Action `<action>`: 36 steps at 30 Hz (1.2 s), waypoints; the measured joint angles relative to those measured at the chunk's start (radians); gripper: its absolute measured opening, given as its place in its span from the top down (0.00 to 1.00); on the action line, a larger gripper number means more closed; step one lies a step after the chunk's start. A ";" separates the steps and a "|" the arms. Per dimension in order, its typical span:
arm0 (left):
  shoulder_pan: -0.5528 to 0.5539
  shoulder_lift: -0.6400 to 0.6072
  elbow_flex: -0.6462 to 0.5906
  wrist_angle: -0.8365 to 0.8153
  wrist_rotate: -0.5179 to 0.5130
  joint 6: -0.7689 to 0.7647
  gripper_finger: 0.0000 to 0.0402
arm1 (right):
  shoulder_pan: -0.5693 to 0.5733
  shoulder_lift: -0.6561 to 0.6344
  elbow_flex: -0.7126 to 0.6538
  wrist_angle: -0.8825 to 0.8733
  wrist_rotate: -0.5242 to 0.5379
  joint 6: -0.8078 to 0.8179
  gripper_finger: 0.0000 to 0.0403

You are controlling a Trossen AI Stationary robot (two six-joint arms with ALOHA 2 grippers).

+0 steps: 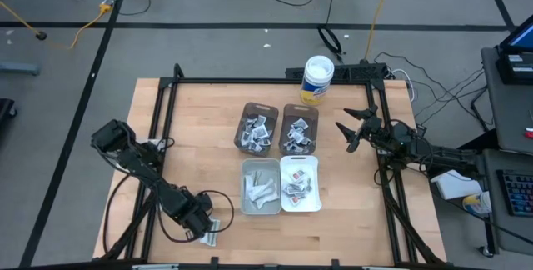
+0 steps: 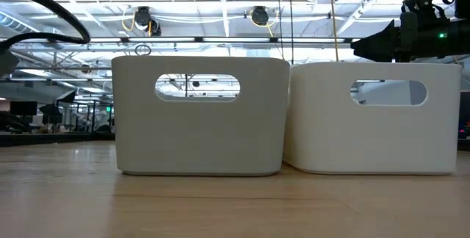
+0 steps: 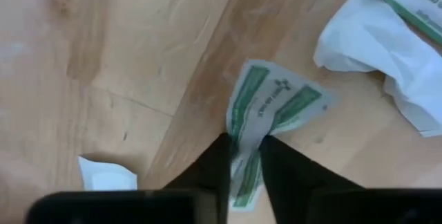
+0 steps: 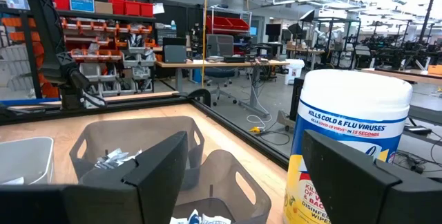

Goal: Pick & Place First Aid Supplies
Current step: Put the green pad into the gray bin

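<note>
A flat white sealed packet with green stripes, its print too small to read, lies on the wooden bench, pinched between the 2 dark fingers of the left hand. Just beyond, a white wrapper reads "FIRST AID". The right hand hangs released beside a white round tub labelled "KILLS COLD & FLU VIRUSES".

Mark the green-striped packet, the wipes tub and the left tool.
green-striped packet [image 3: 273,106]: left wrist view, on its printed face.
wipes tub [image 1: 317,79]: high view, on its lid.
left tool [image 3: 245,165]: left wrist view, between its fingertips, pinching the packet.
</note>
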 joint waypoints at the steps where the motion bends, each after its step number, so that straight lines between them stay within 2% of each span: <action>1: 0.001 0.000 0.000 -0.001 0.002 -0.001 0.83 | 0.000 0.000 0.000 0.000 0.000 0.000 0.31; 8: 0.020 -0.036 0.001 0.006 0.044 -0.003 0.98 | 0.000 0.000 0.000 0.000 0.000 0.000 0.31; 13: 0.044 -0.122 0.034 -0.020 0.036 -0.015 0.96 | 0.000 0.000 0.000 0.000 0.000 0.000 0.31; 19: 0.072 -0.214 0.090 -0.171 0.035 -0.049 0.99 | 0.000 0.000 0.000 0.000 0.000 0.000 0.31; 24: 0.090 -0.259 0.135 -0.271 0.018 -0.056 0.97 | 0.000 0.000 0.000 0.000 0.000 0.000 0.31; 29: 0.158 -0.231 0.221 -0.367 0.025 -0.005 0.99 | 0.000 0.000 0.000 0.000 0.000 0.000 0.31; 36: 0.326 -0.062 0.432 -0.422 0.044 0.167 0.99 | 0.000 0.000 0.000 0.000 0.000 0.000 0.31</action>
